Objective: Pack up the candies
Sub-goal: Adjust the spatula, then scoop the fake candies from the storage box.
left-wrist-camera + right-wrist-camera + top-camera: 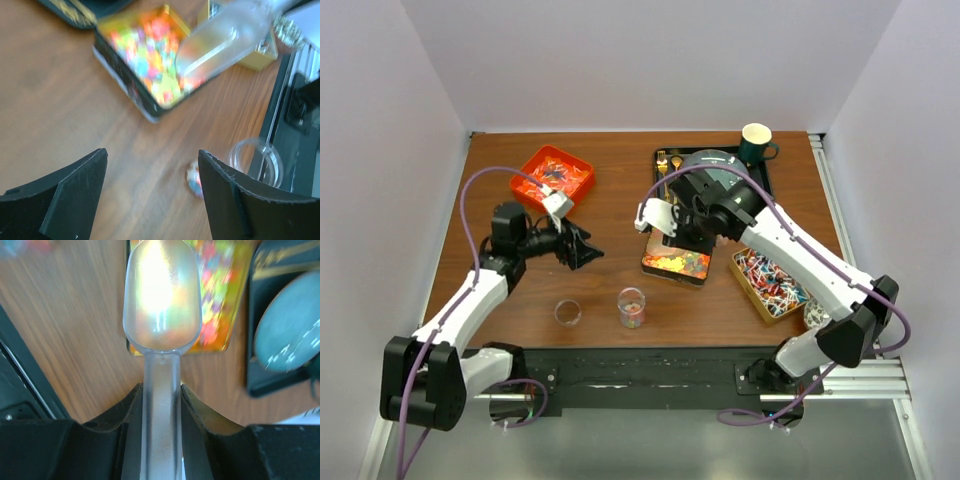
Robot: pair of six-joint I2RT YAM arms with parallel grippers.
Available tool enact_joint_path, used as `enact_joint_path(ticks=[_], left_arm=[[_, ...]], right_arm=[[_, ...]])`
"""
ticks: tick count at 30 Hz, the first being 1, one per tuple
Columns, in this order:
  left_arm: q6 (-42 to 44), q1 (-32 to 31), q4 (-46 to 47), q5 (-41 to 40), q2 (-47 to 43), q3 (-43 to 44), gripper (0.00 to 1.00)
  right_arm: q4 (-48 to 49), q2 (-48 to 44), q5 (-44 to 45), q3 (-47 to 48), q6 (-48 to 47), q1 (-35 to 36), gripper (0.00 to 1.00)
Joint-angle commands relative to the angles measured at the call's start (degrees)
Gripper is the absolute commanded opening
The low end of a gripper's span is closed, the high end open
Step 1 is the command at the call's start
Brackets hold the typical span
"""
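Right wrist view: right pincer [161, 392] grips a clear scoop [161, 305], candies [216, 282] at upper right; left pincer [152, 170] gapes wide, empty. Scooping seems in hand; next, dip the scoop into them.

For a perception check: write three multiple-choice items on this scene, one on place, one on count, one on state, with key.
1. The scoop hangs over: A the gummy tin; B the orange tray; C the mug.
2. Clear cups near the arms: A one; B two; C four.
3. The left fingers are: A shut on a cup; B shut on the scoop; C open, empty.
Key: A, the left wrist view shows it above the gummies; A, one part-filled cup; C, nothing sits between them.
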Motion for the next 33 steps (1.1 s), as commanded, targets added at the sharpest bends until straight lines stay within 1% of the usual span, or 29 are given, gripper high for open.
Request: enact_joint_path(ticks=[1,3,5,6,7,8,10,14,19,28,33], left_arm=[[1.31,-2.93,11.54,-3.72,1.00,-7.20,0.79],[3.84,-4.95,13.58,-5.29,2.14,-8.96,0.79],[6.14,-6.27,18.23,-7.41,3.63,-9.93,0.79],[6.58,-7.15,20.43,-7.85,5.73,-10.81,0.78],[6.67,-7.59,25.15,-8.55,7.06,-11.16,0.78],[5.89,-7.94,27.63,-8.12,10.03,-11.43,0.78],[5.70,-8.73,32.81,-8.55,12.94,-11.43,0.77],[8.07,-10.93,35.30,-7.77,20.93,-8.80,0.76],[8.25,-13.22,40.04,-7.15,26.31,-7.04,0.75],[1.75,-17.44,53.57,-7.24,38.17,-4.23,0.72],[-0.45,-18.49,57.18,-7.23,42.05,-3.34,0.72]], right_arm=[[2.07,-0.88,3.87,-3.47,-0.38,-2.53,0.00],[1.98,0.43,4.13,-2.42,-2.58,-5.96,0.00],[1.55,3.06,4.30,-0.84,-6.08,-9.38,0.00],[1.46,3.86,4.31,1.00,-7.58,-10.44,0.00],[1.28,5.00,4.22,1.89,-8.99,-11.41,0.00],[0.93,6.58,4.22,2.94,-12.13,-12.81,0.00],[-0.38,8.52,4.74,5.58,-16.79,-14.05,0.00],[-2.14,12.39,6.76,8.83,-22.88,-15.29,0.00],[-2.59,16.08,9.93,10.07,-29.73,-15.38,0.00],[-1.62,20.39,13.71,10.68,-36.33,-15.38,0.00],[-1.45,21.80,13.80,9.90,-38.35,-15.38,0.00]])
